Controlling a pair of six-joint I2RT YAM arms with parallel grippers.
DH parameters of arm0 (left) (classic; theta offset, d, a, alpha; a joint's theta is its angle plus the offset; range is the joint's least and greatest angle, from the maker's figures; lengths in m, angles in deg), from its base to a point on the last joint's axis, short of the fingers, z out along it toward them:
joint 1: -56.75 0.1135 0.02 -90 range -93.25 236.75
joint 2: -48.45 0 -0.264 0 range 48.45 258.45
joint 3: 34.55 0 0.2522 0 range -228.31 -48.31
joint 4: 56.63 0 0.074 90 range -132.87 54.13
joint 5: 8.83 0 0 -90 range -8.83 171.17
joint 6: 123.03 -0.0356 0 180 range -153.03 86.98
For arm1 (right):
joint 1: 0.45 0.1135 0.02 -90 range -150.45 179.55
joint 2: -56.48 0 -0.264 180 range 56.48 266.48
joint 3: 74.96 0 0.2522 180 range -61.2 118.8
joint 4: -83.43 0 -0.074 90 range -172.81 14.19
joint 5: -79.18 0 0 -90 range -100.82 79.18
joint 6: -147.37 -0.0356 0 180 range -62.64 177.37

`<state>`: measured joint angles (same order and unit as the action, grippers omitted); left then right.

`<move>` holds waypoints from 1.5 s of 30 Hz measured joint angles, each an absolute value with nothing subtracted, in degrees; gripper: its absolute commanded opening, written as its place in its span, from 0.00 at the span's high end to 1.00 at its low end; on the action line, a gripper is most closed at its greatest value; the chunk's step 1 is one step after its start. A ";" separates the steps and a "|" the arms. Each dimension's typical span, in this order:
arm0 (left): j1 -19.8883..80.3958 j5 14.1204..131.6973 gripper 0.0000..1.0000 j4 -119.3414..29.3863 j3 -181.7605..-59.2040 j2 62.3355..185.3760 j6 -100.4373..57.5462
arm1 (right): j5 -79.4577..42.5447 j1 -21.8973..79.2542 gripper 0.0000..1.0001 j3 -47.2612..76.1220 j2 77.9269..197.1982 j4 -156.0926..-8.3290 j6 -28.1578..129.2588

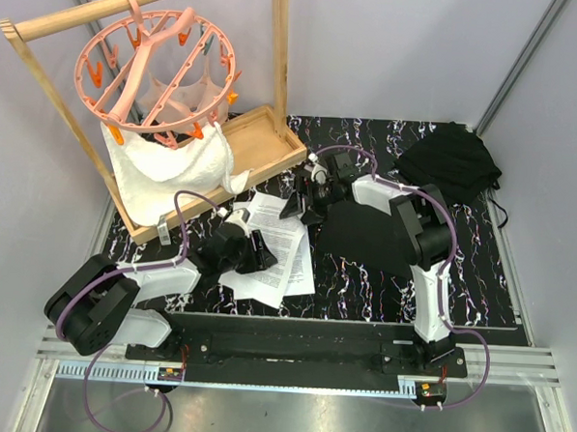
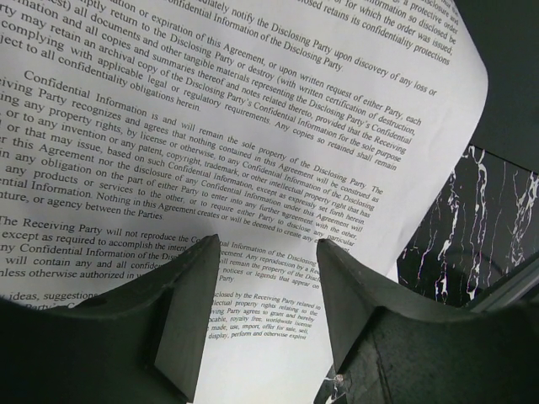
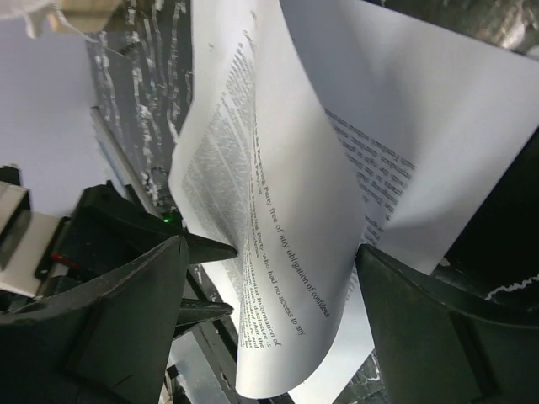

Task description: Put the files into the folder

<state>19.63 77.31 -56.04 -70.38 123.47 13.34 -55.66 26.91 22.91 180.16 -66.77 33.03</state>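
The files (image 1: 289,243) lie on the black marbled table (image 1: 381,291) near its middle, as a few printed sheets spread loosely over each other and not squared. The folder (image 1: 363,241) lies flat just to the right of them, partly under the right arm. I cannot tell if the paper edge touches it. The left hand (image 1: 252,253) is low over the near left part of the files. In the left wrist view its fingers (image 2: 189,311) stand apart, and only the flat printed sheet (image 2: 253,126) is seen between them. The right hand (image 1: 305,203) is at the far right corner of the files. In the right wrist view its two fingers (image 3: 135,320) are wide apart. One sheet (image 3: 295,177) is bent up into a curl in the gap between them, and it does not seem to be pinched. At the far left a white cloth (image 1: 170,171) covers part of a wooden tray (image 1: 273,143) under a pink hanger (image 1: 151,64). A black bundle (image 1: 451,162) lies at the far right.
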 measured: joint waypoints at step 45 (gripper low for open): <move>19.65 76.90 0.43 -57.29 -69.26 122.75 11.49 | -73.80 25.83 0.61 41.12 191.46 -63.04 55.32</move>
<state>19.65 76.90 -57.29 -69.26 122.75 11.49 -73.80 25.83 41.12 191.46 -63.04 55.32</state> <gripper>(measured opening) 0.565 0.537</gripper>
